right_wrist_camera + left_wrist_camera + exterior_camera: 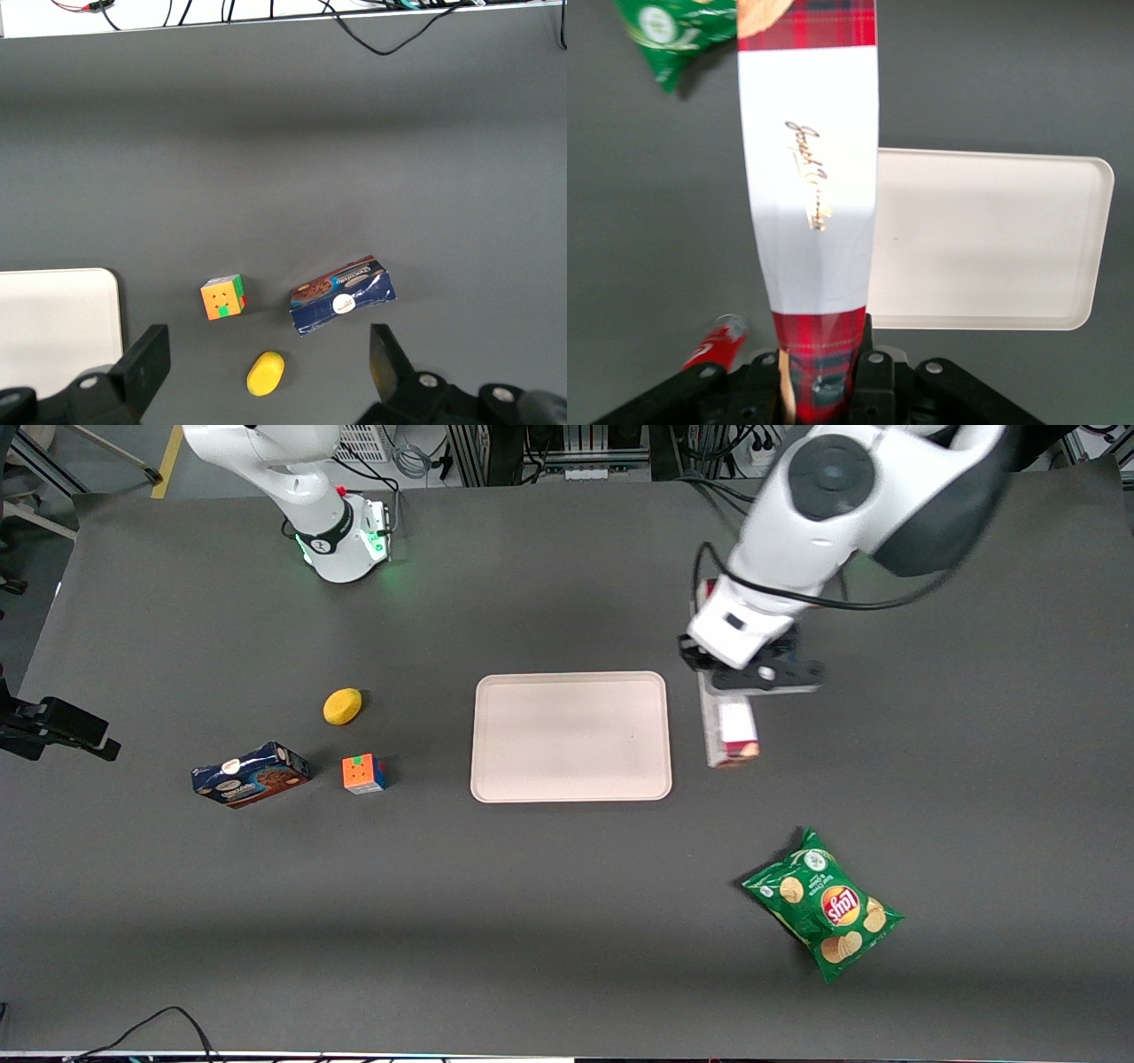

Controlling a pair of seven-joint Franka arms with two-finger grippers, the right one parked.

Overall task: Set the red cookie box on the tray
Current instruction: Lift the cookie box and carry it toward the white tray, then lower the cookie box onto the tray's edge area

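Observation:
The red cookie box (735, 731) is a long plaid carton with a white label band (811, 177). It lies beside the tray (571, 779), toward the working arm's end of the table, with its long side parallel to the tray's short edge. My left gripper (751, 677) is shut on the box's plaid end (822, 367), one finger on each side. The box's other end points toward the front camera. The pale pink-beige tray (983, 301) holds nothing. I cannot tell whether the box touches the table.
A green chips bag (824, 903) lies nearer the front camera than the box. A red bottle (713, 343) lies close by the gripper. Toward the parked arm's end are a blue cookie box (251, 774), a puzzle cube (364, 773) and a yellow lemon (342, 707).

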